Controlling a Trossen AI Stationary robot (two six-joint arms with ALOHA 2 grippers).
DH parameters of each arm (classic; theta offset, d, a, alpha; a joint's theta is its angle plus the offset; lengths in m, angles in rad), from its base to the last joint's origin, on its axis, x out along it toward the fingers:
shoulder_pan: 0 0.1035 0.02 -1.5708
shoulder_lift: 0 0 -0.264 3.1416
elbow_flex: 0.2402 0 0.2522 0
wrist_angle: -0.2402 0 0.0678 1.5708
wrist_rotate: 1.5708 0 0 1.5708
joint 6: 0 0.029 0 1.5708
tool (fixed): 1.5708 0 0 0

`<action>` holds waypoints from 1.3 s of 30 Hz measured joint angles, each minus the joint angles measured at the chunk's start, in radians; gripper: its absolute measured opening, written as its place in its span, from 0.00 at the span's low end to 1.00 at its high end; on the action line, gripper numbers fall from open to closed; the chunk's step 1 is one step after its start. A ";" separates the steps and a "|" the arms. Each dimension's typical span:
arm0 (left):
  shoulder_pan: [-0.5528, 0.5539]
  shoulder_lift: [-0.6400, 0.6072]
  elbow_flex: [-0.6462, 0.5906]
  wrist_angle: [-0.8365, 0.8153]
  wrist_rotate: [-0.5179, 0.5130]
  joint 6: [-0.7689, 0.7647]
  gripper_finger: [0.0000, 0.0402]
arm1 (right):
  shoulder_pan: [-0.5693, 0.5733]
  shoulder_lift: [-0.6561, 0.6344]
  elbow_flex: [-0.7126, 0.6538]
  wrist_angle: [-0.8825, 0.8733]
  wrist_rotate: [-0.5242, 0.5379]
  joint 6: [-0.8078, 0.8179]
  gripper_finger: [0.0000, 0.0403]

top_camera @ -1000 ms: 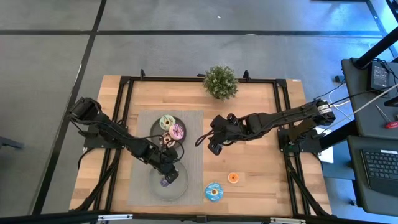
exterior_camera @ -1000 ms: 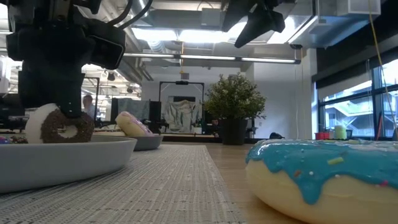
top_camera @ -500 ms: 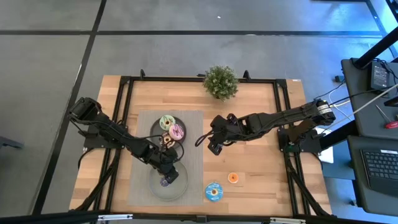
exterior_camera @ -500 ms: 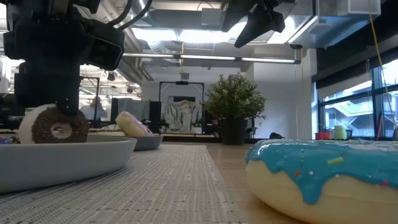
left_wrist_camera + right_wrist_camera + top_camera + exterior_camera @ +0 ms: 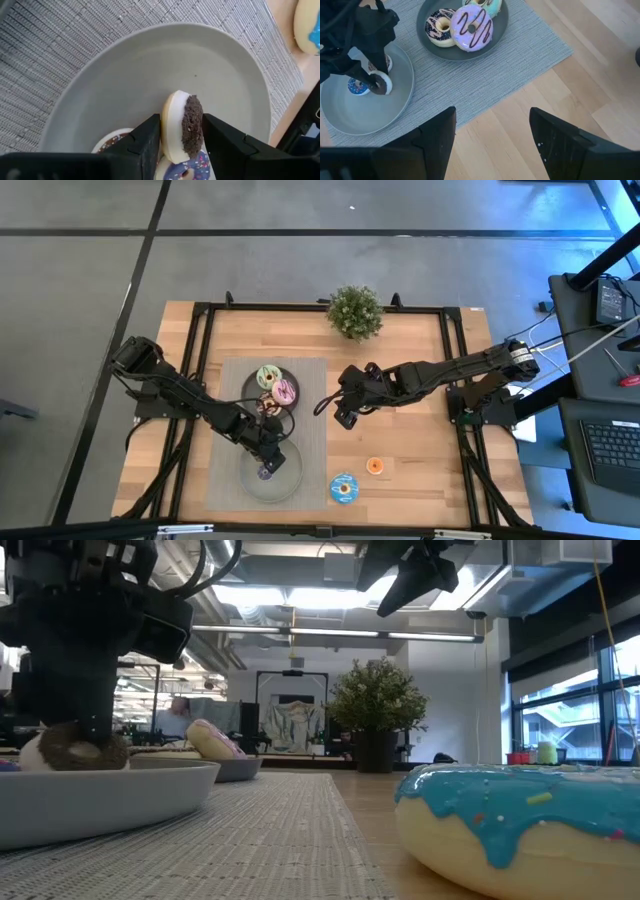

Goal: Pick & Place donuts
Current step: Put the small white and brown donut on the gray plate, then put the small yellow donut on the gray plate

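**Donut sorting well along; two donuts left on bare wood**

Progress, judged from how things lie: the far plate [image 5: 502, 22] carries three donuts, namely a green one [image 5: 487, 4], a pink-striped one [image 5: 471, 27] and a chocolate-white one [image 5: 440, 27]. The near plate [image 5: 235, 80] holds a mini purple donut [image 5: 187, 170], a dark sprinkled one [image 5: 111, 141] partly hidden, and a chocolate-topped donut [image 5: 182, 125] standing on edge.

The left tool [image 5: 181, 136] sits low over the near plate, its fingers [image 5: 150, 140] flanking that upright donut with a sliver of gap on each side. The grip looks slack, mid-release, with the donut resting on the plate rather than being carried. The drop-off seems nearly done.

Left to do: the blue donut [image 5: 343, 488] and the mini orange donut [image 5: 375, 466] lie on the table [image 5: 420, 430], off the grey mat [image 5: 530, 47], near the front edge.

The right tool [image 5: 492, 132] hangs above the table's middle, fingers spread wide and grasping nothing.

Surroundings: a potted plant [image 5: 354, 311] stands at the back edge, well away from the work. Nothing blocks the two remaining donuts. The near plate still has plenty of room, but its donuts are bunched together, and the on-edge donut may tip against the purple one.
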 joint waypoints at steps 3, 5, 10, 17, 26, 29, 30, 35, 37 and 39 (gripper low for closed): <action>0.007 0.000 0.000 0.000 -0.011 0.003 0.36 | 0.000 0.000 0.000 0.000 0.000 0.000 0.63; 0.016 0.000 0.000 0.000 -0.018 0.019 0.36 | 0.000 0.000 0.000 0.000 0.000 0.000 0.63; 0.044 0.000 0.000 0.000 -0.005 0.059 0.36 | 0.000 0.000 0.000 0.000 0.000 0.000 0.63; 0.062 0.000 0.000 0.000 0.000 0.089 0.37 | 0.000 0.000 0.000 0.000 0.000 0.001 0.63; 0.066 -0.066 0.000 -0.108 -0.050 0.104 0.39 | 0.000 0.000 0.000 0.000 0.001 0.001 0.63; 0.067 -0.119 0.000 -0.159 -0.115 0.098 0.39 | 0.000 0.000 0.000 0.000 0.001 0.001 0.63; 0.067 -0.138 0.000 -0.170 -0.145 0.097 0.39 | 0.000 0.000 0.000 0.000 0.001 0.001 0.63; 0.067 -0.232 0.000 -0.158 -0.275 0.078 0.39 | 0.007 0.000 0.000 -0.013 -0.039 -0.001 0.63; 0.067 -0.259 0.000 -0.137 -0.281 0.083 0.39 | 0.023 0.000 0.000 -0.056 -0.104 0.004 0.63; 0.064 -0.274 0.000 -0.106 -0.284 0.086 0.39 | 0.050 0.001 0.000 -0.117 -0.143 0.046 0.63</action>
